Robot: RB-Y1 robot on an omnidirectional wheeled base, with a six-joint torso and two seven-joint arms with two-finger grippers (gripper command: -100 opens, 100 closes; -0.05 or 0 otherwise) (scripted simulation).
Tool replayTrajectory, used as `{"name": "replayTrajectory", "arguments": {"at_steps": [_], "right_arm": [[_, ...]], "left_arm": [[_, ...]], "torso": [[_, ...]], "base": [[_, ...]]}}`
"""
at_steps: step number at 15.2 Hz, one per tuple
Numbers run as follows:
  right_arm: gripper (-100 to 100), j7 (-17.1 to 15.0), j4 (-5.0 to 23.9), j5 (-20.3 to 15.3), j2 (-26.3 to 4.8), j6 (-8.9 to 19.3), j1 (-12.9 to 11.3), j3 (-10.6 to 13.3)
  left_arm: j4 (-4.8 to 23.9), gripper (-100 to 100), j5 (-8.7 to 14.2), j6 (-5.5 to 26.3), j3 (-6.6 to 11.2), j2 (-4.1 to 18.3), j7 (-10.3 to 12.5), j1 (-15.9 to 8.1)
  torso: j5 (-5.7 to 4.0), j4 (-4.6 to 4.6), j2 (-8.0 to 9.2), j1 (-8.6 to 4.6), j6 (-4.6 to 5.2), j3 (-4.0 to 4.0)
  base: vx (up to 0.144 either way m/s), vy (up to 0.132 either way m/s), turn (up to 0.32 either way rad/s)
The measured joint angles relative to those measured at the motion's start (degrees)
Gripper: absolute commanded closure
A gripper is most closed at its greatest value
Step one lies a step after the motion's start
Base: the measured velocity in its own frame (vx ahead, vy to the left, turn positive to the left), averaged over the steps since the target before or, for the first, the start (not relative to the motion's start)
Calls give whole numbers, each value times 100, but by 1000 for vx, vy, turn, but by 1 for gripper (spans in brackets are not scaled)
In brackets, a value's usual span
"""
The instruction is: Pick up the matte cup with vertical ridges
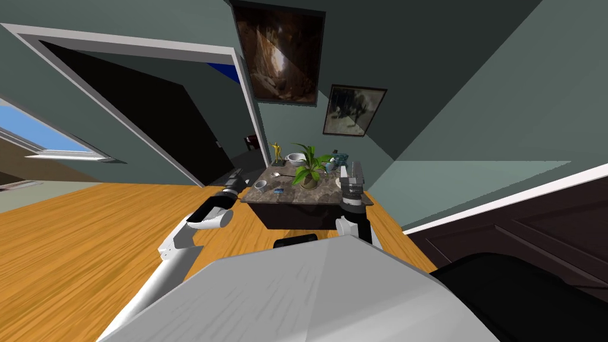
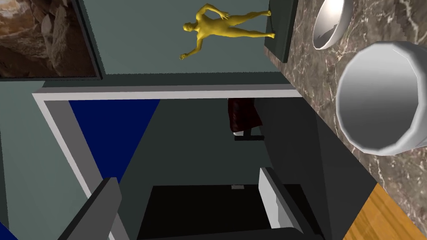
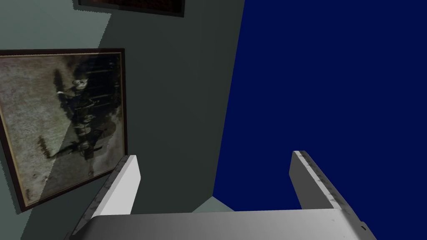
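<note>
The cup (image 1: 260,185) is a small grey-white one with faceted sides, standing upright near the left front corner of the marble-topped table (image 1: 309,196). In the left wrist view the cup (image 2: 381,98) shows its wide mouth close by, off to the side of the fingers and not between them. My left gripper (image 1: 237,177) hangs just beyond the table's left edge, level with the top. It is open (image 2: 183,204) with nothing between its fingers. My right gripper (image 1: 351,172) is raised over the table's right front corner, open (image 3: 217,181) and empty.
On the table stand a potted green plant (image 1: 309,166), a white bowl (image 1: 295,158), a yellow figurine (image 1: 275,151), a spoon (image 1: 284,175) and a small blue item (image 1: 278,190). A doorway with a black area opens left of the table. Wooden floor lies around.
</note>
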State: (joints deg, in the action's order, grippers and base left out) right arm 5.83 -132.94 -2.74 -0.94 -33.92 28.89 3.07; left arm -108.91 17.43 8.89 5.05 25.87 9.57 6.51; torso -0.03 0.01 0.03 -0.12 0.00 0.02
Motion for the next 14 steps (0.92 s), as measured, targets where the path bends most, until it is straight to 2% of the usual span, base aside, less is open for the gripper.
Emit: {"name": "replayTrajectory", "arguments": {"at_steps": [4,9,14], "right_arm": [[0,0,0,0,0,0,0,0],[0,0,0,0,0,0,0,0],[0,0,0,0,0,0,0,0]], "left_arm": [[188,-100,119,452,52,163,40,-164],[605,-100,300,1037,104,399,85,-469],[923,-100,413,1590,136,541,117,-709]], "torso": [[0,0,-1,-2,0,-1],[-2,0,-1,-10,1,-1],[-1,0,-1,-5,1,-1]], "base": [[-7,-38,-15],[-8,-49,-23],[-6,-34,-14]]}}
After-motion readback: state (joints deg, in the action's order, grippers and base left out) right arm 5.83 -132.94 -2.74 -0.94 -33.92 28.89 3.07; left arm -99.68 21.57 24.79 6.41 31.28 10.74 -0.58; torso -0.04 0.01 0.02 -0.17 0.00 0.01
